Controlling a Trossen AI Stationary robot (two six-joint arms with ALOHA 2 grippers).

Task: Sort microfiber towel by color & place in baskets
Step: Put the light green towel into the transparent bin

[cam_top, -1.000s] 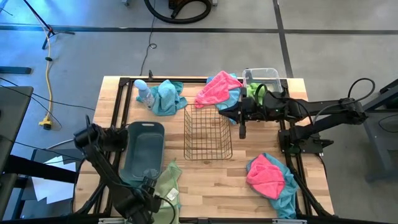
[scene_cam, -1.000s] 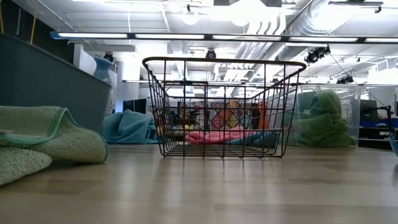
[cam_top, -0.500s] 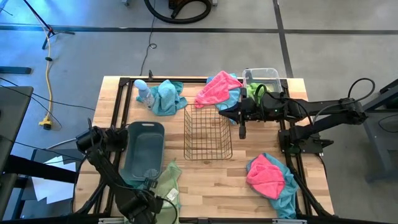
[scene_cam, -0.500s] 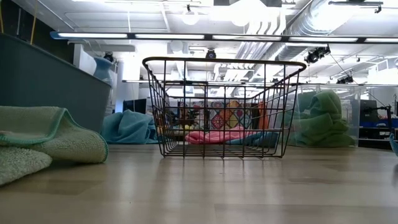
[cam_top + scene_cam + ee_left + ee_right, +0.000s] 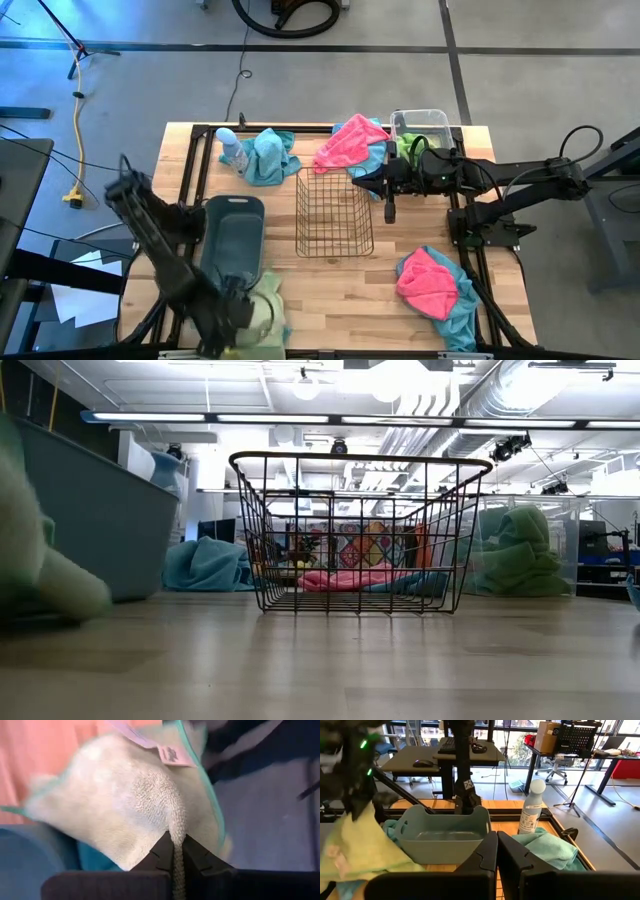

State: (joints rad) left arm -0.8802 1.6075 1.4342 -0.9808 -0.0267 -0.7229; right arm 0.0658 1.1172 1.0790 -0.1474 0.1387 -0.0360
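Observation:
My left gripper (image 5: 243, 312) is near the table's near-left corner, next to the dark grey-blue tub (image 5: 230, 245), and is shut on a lime green towel (image 5: 264, 305). This towel shows as a green blur in the low view (image 5: 40, 575). My right gripper (image 5: 358, 180) is shut and empty, held above the table between the wire basket (image 5: 334, 212) and the clear bin (image 5: 420, 124). The bin holds a green towel (image 5: 411, 148). A pink towel (image 5: 350, 143) lies on a teal one behind the basket. A teal towel (image 5: 268, 155) lies at the far left. A pink towel on a teal one (image 5: 432, 285) lies at the near right. My left gripper pinches a raised fold of the lime green towel (image 5: 175, 832) between its two fingers, coming from above. The towel's teal-edged hem and label (image 5: 170, 754) hang beyond the fingers. The towel is gathered below the gripper; I cannot tell whether its lower end touches the table.
A pale blue-and-white bottle (image 5: 230, 150) stands at the far left, beside the teal towel. The wire basket stands at the table's middle with bare wood in front of it (image 5: 340, 290). The table's black frame runs along its edges.
My left gripper has risen with the lime green towel and has stayed over nearly the same spot. The towel lay rumpled and folded over on the table and is now drawn up into a bunch beside the tub. My right arm has kept still.

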